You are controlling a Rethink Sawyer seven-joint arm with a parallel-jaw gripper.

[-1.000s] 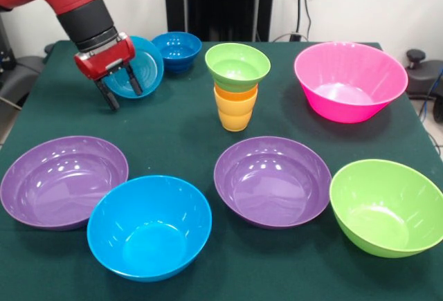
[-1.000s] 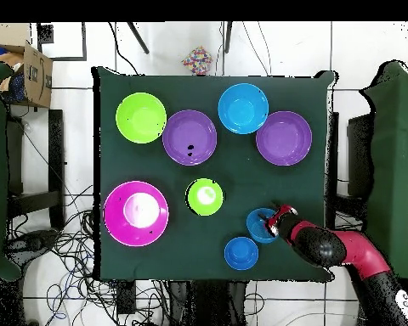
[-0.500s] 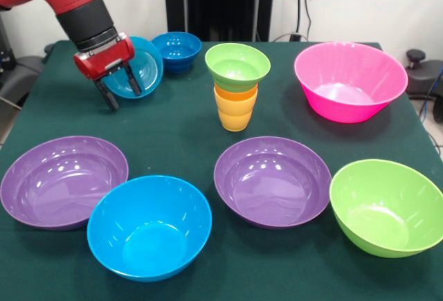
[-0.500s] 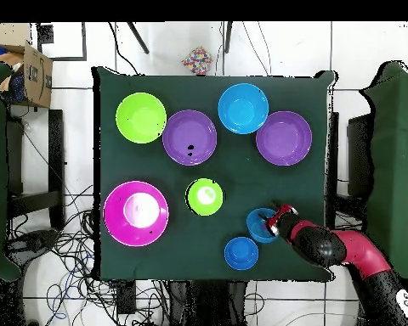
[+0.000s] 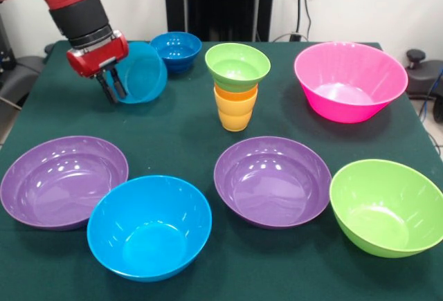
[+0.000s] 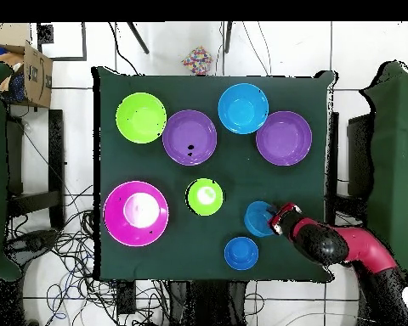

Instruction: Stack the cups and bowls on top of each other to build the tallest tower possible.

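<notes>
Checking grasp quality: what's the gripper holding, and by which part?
The gripper holds the light blue bowl by its rim, tipped on edge.

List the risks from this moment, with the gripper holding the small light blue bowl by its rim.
1. The gripper pinches only the rim of the tilted light blue bowl; the glossy bowl may slip or swing.
2. The dark blue bowl sits close behind it and could get knocked on the way out.
3. The tower is narrow cups under a wider small green bowl; an off-centre placement could topple it.
</notes>
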